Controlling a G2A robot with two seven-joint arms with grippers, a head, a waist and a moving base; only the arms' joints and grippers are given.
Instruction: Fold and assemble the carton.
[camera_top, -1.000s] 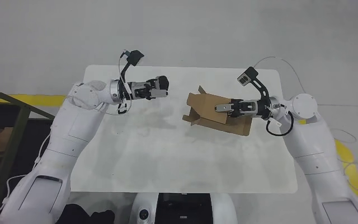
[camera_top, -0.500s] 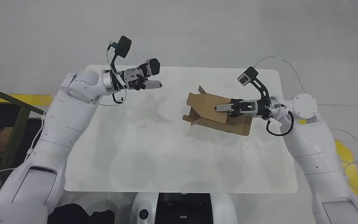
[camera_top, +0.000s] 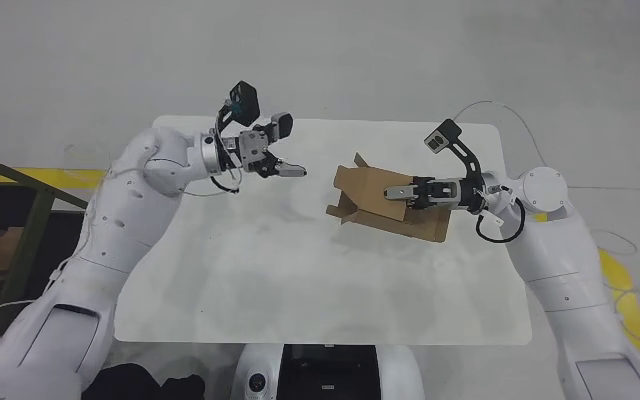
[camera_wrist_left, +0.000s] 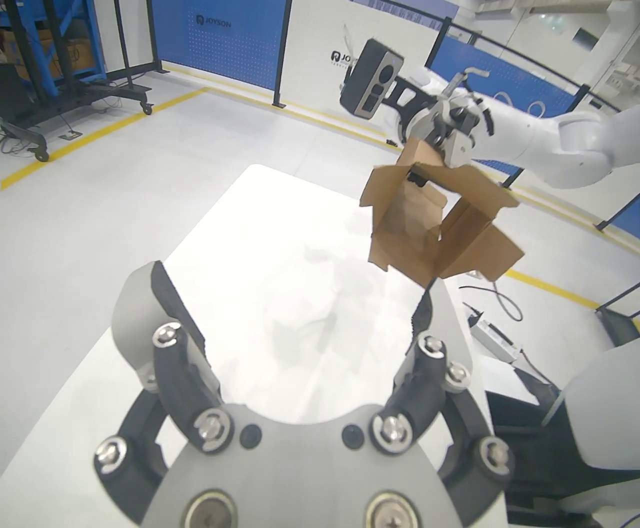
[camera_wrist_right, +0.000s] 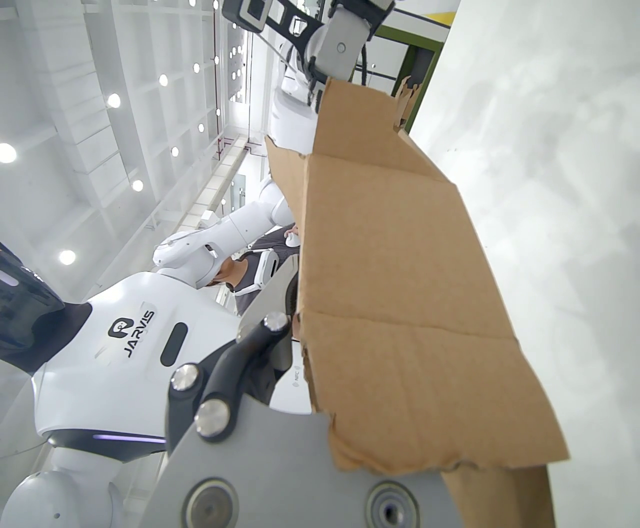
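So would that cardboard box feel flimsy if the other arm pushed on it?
Probably light: the right end effector holds the carton by one panel alone. Likely floppy too: its flaps splay open at creases, so a push would probably fold them rather than move the box.

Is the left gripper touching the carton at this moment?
No, the left gripper hangs with fingers open over the table, clearly apart from the carton.

L gripper (camera_top: 289, 147) swung nearer carton (camera_top: 372, 190), jaws still wide.
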